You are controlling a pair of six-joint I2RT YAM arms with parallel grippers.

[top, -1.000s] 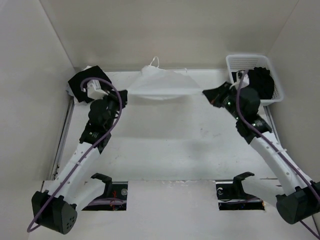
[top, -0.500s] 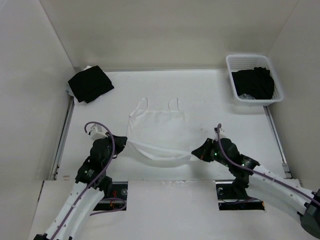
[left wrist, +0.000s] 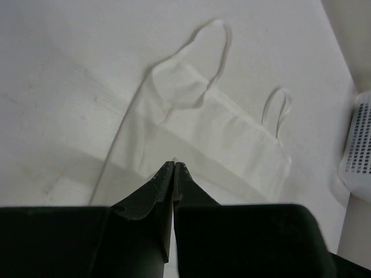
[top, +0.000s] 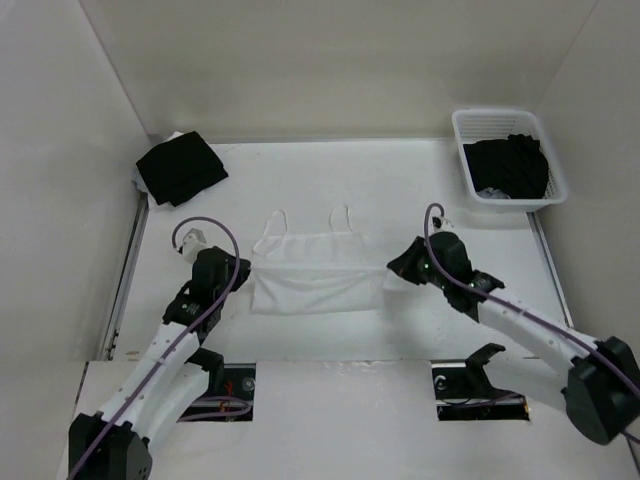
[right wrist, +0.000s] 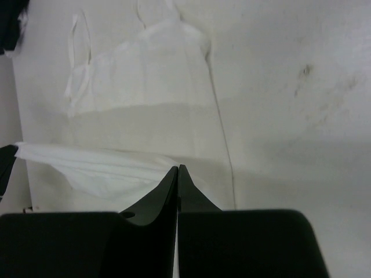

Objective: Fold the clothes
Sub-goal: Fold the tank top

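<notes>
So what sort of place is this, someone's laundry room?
Probably a robot test booth, not a home: plain white walls box in a table, a left arm and right arm are fixed at its near edge, and the only laundry is one white top, a basket and a black pile.

You look down on a white bench (top: 330, 190) that sits inside a plain white box. The back wall (top: 330, 60) stands up at the far side of the bench. The left wall (top: 60, 200) and the right wall (top: 600, 150) close in its two sides. A thin metal rail (top: 128, 270) runs along the left edge of the bench. A flat white ledge (top: 340, 420) lies along its near edge. The bench top has a few small dark specks (right wrist: 304, 70) on it. The light is soft and even, so the shadows on the bench are only pale grey.
</notes>
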